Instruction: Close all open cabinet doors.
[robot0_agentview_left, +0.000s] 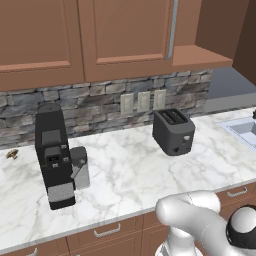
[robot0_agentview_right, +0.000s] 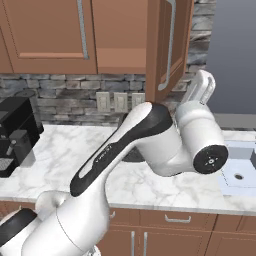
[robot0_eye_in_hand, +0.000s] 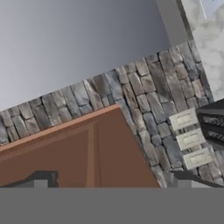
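Here the open cabinet door (robot0_agentview_right: 167, 45) stands edge-on above the desk (robot0_agentview_right: 65, 155), swung out from the wall cabinets, silver bar handle facing right, just right of the shut door (robot0_agentview_right: 50, 32). In the hand view its brown panel (robot0_eye_in_hand: 78, 148) lies between the two fingertips (robot0_eye_in_hand: 41, 179), which sit well apart: pincer (robot0_eye_in_hand: 111, 183) open, holding nothing. Toaster (robot0_agentview_left: 173, 131) sits on the desk below the open door; coffee machine (robot0_agentview_left: 54, 155) well left of the toaster; sink (robot0_agentview_left: 245, 131) right of it.

cabinet doors (robot0_agentview_left: 125, 35) above | toaster (robot0_agentview_left: 173, 131), coffee machine (robot0_agentview_left: 54, 156) on counter (robot0_agentview_left: 130, 170)
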